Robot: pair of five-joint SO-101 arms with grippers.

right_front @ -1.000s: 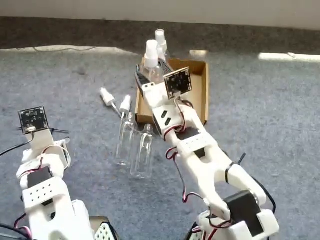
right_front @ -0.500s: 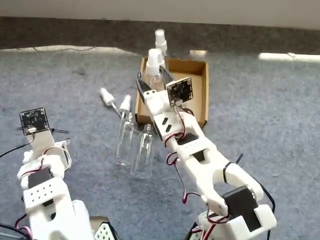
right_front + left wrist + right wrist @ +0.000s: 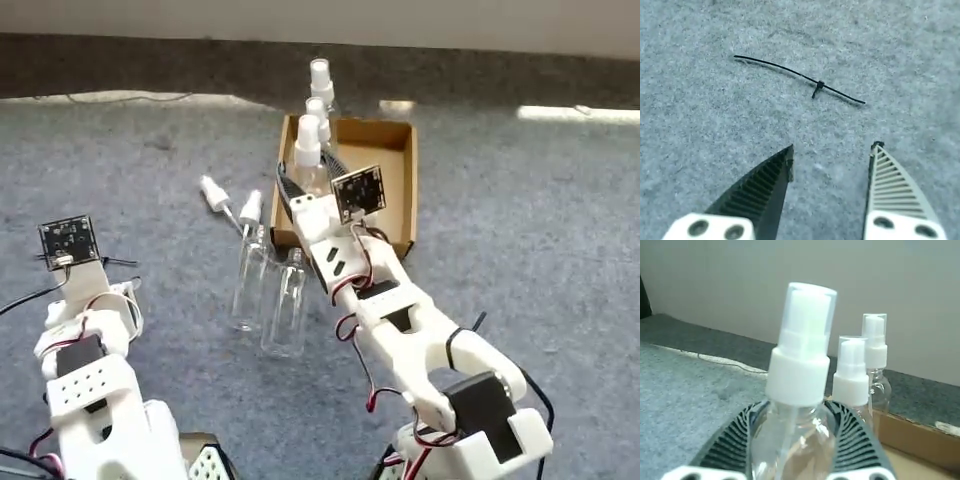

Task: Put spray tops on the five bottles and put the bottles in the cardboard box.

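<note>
Descent noted: right gripper [image 3: 310, 172], clamped on a capped bottle [image 3: 308, 140], has come down inside the cardboard box [image 3: 395, 175] along its left wall, so we judge release close; two uncapped bottles [image 3: 285, 300] wait just outside.

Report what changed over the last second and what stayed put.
The right gripper, shut on a capped bottle, moved down along the cardboard box's left side, so two more capped bottles now show behind it. Nothing was grasped or released. The left gripper, the two uncapped bottles and the two loose spray tops stayed as they were.
</note>
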